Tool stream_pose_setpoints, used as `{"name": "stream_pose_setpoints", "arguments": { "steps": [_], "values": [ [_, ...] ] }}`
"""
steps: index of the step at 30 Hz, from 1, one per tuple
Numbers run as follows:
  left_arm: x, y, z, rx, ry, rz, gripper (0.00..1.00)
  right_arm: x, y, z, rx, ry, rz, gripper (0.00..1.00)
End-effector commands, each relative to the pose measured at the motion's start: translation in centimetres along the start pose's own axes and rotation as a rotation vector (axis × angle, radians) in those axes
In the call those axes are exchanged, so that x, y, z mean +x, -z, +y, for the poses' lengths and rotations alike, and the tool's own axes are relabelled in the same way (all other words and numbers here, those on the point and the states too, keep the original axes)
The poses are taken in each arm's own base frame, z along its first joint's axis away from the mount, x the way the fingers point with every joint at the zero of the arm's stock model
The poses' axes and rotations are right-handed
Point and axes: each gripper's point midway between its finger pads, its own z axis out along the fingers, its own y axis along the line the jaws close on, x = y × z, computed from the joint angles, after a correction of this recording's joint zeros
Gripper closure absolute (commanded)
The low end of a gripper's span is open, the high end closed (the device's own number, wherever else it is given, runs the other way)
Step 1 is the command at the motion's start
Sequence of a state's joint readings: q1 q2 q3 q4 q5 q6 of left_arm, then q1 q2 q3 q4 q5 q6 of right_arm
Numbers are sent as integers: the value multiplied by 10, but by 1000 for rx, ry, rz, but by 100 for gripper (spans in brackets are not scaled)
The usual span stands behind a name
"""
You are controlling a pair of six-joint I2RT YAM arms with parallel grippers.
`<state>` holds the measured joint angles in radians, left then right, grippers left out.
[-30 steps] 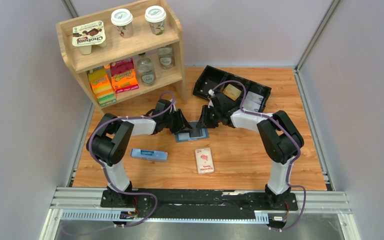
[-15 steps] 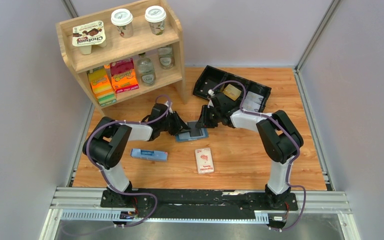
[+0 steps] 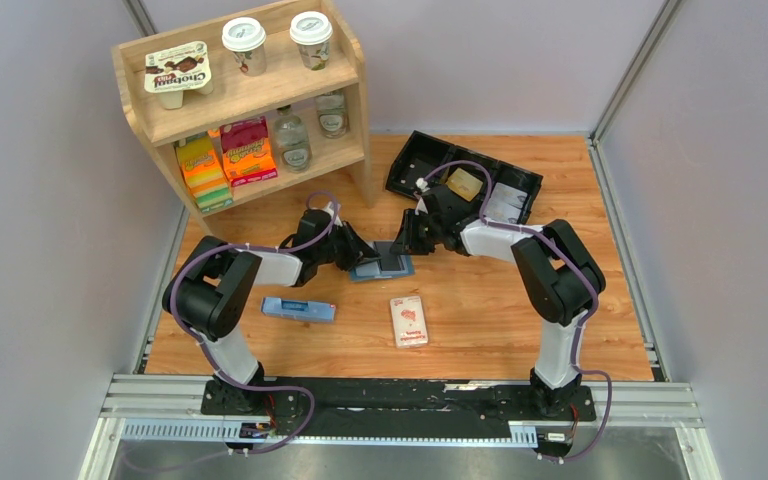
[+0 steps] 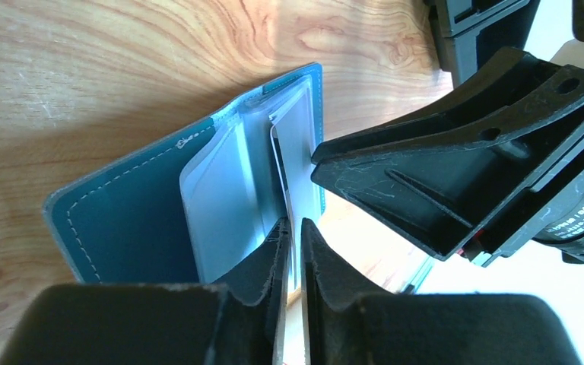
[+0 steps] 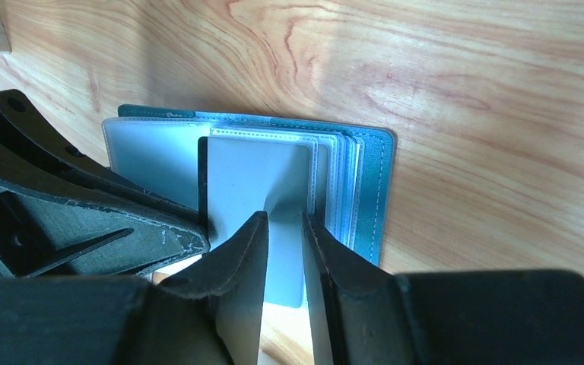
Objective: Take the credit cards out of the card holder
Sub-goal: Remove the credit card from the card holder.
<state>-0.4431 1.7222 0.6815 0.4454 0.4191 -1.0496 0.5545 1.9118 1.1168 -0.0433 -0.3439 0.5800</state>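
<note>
The light blue card holder (image 3: 368, 270) lies open on the wooden table between both arms, its clear sleeves fanned up (image 4: 220, 190). A dark grey credit card (image 3: 392, 257) sticks out of a sleeve. In the left wrist view its thin edge (image 4: 280, 167) runs straight into my left gripper (image 4: 293, 224), which is shut on it. My right gripper (image 5: 285, 220) stands with a narrow gap, tips down on the holder (image 5: 372, 182) over the grey card's face (image 5: 251, 175), clamping nothing. A tan-gold card (image 3: 465, 184) lies in the black tray.
A black divided tray (image 3: 410, 160) sits behind the right gripper (image 3: 407, 243). A wooden shelf (image 3: 250, 100) with cups and boxes stands at the back left. A pale blue box (image 3: 298, 309) and a white pack with a red picture (image 3: 409, 321) lie nearer the arms.
My left jaws have narrowed onto the card's edge, and the left arm has risen slightly. The right arm has not moved.
</note>
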Motion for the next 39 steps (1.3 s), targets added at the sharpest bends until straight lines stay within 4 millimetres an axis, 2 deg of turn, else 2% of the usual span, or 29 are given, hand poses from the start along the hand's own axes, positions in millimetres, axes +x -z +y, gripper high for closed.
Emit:
{"name": "stream_pose_setpoints", "arguments": {
  "steps": [1,5,13,17,21,22,25,32,36,39],
  "values": [
    [-12,4,-37,138,-30,-32,79,26,-10,-15,29,-22,71,70],
    [-13,3,-38,140,-32,-35,71,26,-10,-15,27,-25,71,70],
    [-14,-5,-38,144,-19,-24,70,29,-11,-12,7,-34,79,70],
    [-13,-3,-38,146,-20,-25,78,33,-13,-17,21,-35,86,70],
    [-12,2,-34,125,-27,-42,97,40,-19,-30,61,-36,99,70],
    [-13,3,-30,109,-23,-49,100,41,-20,-34,71,-40,103,70],
    [-9,8,-22,73,-39,-45,100,47,-23,-45,103,-50,114,71],
    [-1,19,16,-39,31,-26,100,51,-24,-64,160,-65,118,75],
    [1,27,32,-94,53,-21,100,49,-23,-65,162,-63,113,76],
    [3,29,36,-104,51,-18,100,43,-21,-58,141,-54,106,76]
  ]
}}
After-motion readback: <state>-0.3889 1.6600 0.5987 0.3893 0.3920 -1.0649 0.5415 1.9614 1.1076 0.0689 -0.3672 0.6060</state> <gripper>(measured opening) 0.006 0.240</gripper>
